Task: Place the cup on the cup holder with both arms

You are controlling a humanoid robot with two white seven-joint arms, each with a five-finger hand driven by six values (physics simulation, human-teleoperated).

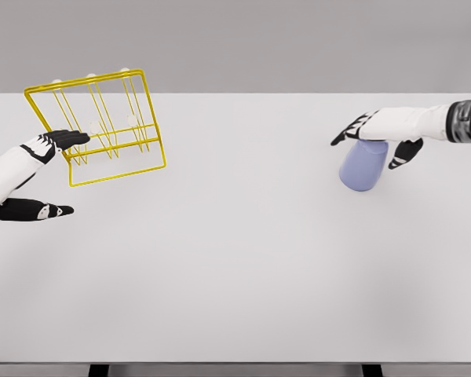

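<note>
**Cup on the right, holder on the left, a wide gap between**

Across the white desk [235,267] I am looking at two jobs sitting far apart. On the right side, my right hand [377,133] is arching over the top of the lavender cup [363,166]; the fingers [347,133] are reaching past its far side and the thumb is hanging down its near side, so I am reading this as a hand placed around the cup, though I cannot tell how firmly, if at all, they are pressing. The cup is appearing to rest on the desk, its long axis running roughly up and down and leaning a little toward the camera.

On the left side, the yellow wire cup holder [102,126] is standing near the back edge, tilted, with its pegs rising from the frame. No cup is hanging on any peg. My left hand [51,145] is lying just beside the holder's left edge, fingers [71,137] stretched out narrow and touching or nearly touching the wire, gripping nothing that I can see.

What the coming move is turning on: the holder is lying well apart to the left of the cup, so the right hand, being the nearer one, is the one to carry it across, I judge, while the left is steadying the frame.
</note>
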